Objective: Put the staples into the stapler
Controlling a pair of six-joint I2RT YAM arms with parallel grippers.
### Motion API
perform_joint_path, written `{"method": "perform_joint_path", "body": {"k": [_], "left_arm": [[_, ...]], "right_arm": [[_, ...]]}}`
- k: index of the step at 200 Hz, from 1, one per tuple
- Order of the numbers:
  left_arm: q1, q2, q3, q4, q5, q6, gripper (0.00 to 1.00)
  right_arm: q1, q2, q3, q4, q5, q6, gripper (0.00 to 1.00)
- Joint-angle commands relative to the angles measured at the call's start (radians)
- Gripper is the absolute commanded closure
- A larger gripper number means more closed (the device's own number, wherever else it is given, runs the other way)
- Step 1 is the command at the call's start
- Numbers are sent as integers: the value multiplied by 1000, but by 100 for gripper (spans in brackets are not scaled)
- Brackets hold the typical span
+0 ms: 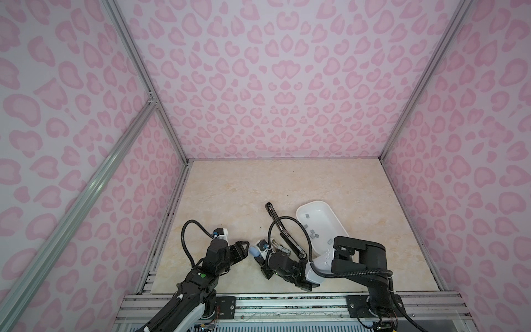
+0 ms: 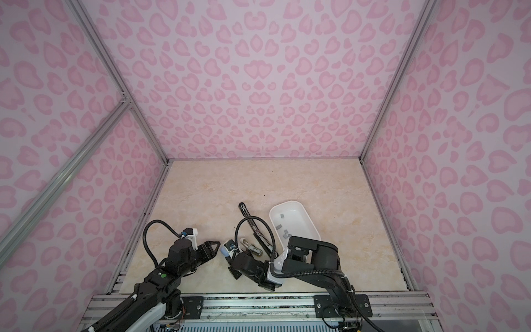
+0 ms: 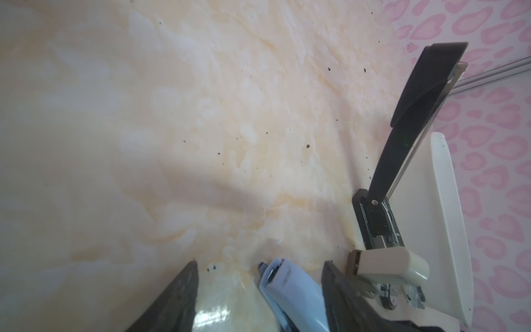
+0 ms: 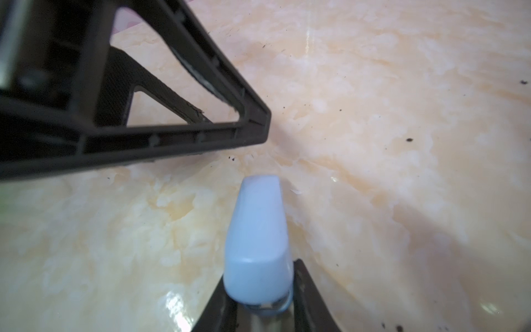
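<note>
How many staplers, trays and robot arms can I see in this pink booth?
Staplers: 3 (black stapler, beige stapler, light blue stapler)
White tray: 1
Robot arms: 2 (left arm, right arm)
Total: 6
Not counted: the grey staples in the tray, which are too small and partly hidden.

Grey staples (image 1: 312,230) lie scattered in the white tray (image 1: 326,218); pale-blue stapler (image 4: 257,230), seemingly closed, nearby.
</note>
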Motion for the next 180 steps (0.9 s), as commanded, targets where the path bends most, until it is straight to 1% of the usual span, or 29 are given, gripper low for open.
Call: {"method": "perform_joint_path", "body": {"k": [1,33,66,108,138,180], "left_arm": [[-4,-2,-10,6,-14,-6,31],[-3,4,-13,4,-22,-6,31],[-5,21,6,-8,-25,11,31],[-3,43,14,-11,-36,23,31],[-5,64,20,-1,-43,32,31],[-10,115,26,17,-41,39,31]], "right_arm": [[0,24,-13,-226,-55,27,70],[1,19,-7,-231,-55,28,68],[1,-11,-22,-225,-45,21,54],[1,-84,-46,-224,-38,5,44],[3,-156,-56,-253,-29,-17,44],[2,-255,-70,-255,-31,-41,56]]}}
